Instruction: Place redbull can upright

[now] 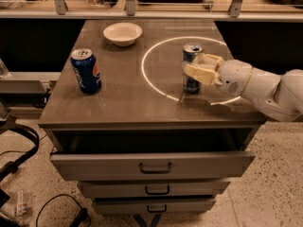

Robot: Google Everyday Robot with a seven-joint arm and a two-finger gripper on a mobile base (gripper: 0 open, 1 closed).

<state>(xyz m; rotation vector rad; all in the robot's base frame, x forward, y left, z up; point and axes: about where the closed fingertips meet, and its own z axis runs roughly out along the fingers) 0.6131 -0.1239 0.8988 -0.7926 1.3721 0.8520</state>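
A broad grey-brown metal cabinet (128,105) fills most of the view. Its top drawer (151,164) is pulled out, and two more drawers below it are closed. From the right edge a thick white robot arm (265,86) reaches in low over the cabinet top. A thin bright ring of light (147,79) lies across the right half of the surface.

Near the back edge, just outside the ring on its left, sits a shallow white round bowl (122,33). Well apart from it, towards the front left, a wide dark blue Pepsi can (86,71) with a red-white logo stands upright.

The slim blue-and-silver redbull can (191,56) stands upright inside the ring, close to its centre, with its silver top facing up and its base at the surface.

The gripper (194,64) is at the can's mid-height, coming in from the right. Its cream fingers (199,74) pinch the can from both sides, the nearer one crossing the can's front.
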